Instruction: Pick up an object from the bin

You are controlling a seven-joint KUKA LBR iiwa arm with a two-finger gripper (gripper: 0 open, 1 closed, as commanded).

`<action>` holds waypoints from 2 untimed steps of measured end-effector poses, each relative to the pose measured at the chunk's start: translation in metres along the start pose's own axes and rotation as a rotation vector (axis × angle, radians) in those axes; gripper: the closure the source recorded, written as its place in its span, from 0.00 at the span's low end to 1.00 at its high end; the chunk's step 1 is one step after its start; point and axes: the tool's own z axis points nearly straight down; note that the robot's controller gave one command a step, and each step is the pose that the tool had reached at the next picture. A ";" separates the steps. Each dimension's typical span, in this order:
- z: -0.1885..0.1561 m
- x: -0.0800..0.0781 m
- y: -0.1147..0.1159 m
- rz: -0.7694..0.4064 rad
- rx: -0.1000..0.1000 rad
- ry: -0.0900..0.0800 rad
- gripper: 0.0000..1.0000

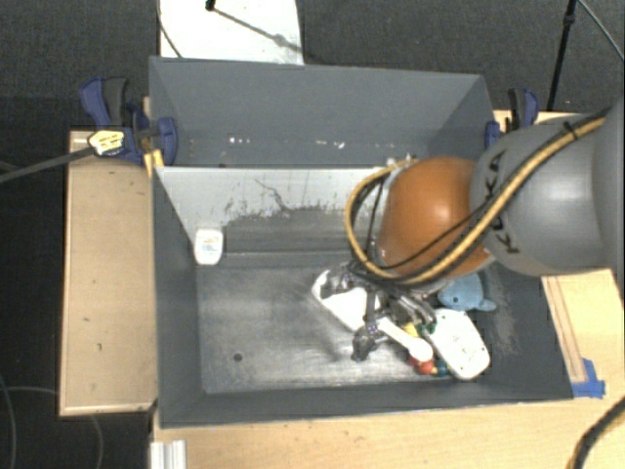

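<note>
Low at the bin's (pixel 293 125) front-right corner
Arm (pixel 557 213) is bent down onto the heap (pixel 459 348); whether the gripper (pixel 365 345) is parted cannot be told.

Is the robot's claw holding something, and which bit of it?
I cannot tell. The gripper is down beside a flat white plastic piece in the grey metal bin, but no hold on it shows.

One small white roll (pixel 208 246) sits well left of the tool (pixel 365 344). Close around it lie three white pieces (pixel 464 348); to its right, one blue thing (pixel 466 296).
</note>
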 end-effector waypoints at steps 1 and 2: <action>0.039 -0.028 0.000 -0.082 0.001 0.010 0.00; 0.038 -0.012 0.018 -0.111 0.003 -0.020 1.00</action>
